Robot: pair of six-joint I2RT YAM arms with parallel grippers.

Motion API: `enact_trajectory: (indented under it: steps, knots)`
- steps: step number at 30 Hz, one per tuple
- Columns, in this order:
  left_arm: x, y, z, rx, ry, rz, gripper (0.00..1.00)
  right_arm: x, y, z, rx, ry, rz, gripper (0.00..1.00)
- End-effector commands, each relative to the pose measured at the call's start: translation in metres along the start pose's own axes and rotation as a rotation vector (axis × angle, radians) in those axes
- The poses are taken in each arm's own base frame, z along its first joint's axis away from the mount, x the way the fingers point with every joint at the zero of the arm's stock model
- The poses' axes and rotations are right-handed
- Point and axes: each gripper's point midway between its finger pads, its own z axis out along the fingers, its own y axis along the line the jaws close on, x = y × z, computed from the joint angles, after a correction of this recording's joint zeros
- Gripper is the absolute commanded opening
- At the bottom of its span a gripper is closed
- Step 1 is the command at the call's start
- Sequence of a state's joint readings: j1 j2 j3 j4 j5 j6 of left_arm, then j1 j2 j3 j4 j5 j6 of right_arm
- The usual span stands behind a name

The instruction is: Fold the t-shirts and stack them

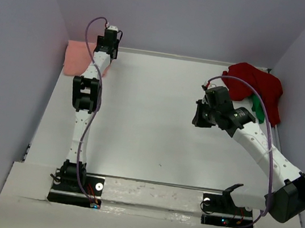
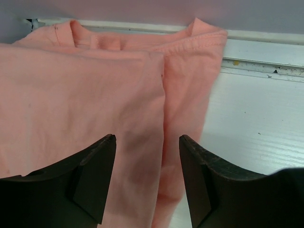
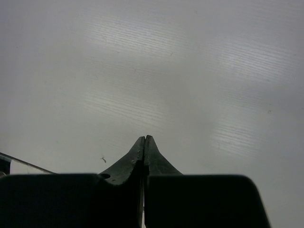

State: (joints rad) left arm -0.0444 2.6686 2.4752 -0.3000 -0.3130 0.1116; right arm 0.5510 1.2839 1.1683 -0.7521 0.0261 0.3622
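White table (image 1: 150,131) between pale lavender walls. Salmon-pink t-shirt (image 2: 71,95) lies folded flat at far left corner, neckband toward back rail (image 2: 266,35). Left gripper (image 2: 147,138) sits over shirt's right part, jaws apart, cloth visible between fingers, nothing pinched. Dark red t-shirt (image 1: 257,84) lies crumpled at far right corner. Bright green t-shirt (image 1: 258,111) peeks out at its near edge. Right gripper (image 3: 144,138) sits over bare table left of that pile, jaws pressed together, empty, clear of both shirts.
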Motion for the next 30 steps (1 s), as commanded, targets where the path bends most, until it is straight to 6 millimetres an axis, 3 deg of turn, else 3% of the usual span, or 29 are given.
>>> enact_trajectory:
  steps: [1,8,20,23,24,25,30]
  knots:
    - [-0.022,0.002,-0.003,-0.010,-0.063,0.000,0.68,-0.009,0.007,-0.011,-0.030,-0.035,-0.002,0.00]
    - [-0.001,0.003,0.004,-0.045,-0.017,0.020,0.68,-0.019,0.010,-0.028,-0.043,-0.080,0.007,0.00]
    - [0.001,0.000,0.000,-0.090,-0.011,0.034,0.68,-0.024,0.010,-0.045,-0.045,-0.110,-0.001,0.00]
    - [0.001,0.001,0.000,-0.095,-0.011,0.029,0.57,-0.021,0.010,-0.044,-0.048,-0.102,0.000,0.00]
    - [0.003,0.001,0.001,-0.099,-0.006,0.025,0.44,-0.021,0.009,-0.045,-0.049,-0.107,0.000,0.00]
    - [0.004,0.003,0.001,-0.106,-0.003,0.021,0.40,-0.021,0.009,-0.045,-0.049,-0.109,0.000,0.00]
    - [0.006,0.003,0.001,-0.114,0.004,0.006,0.41,-0.023,0.009,-0.048,-0.050,-0.118,0.001,0.00]
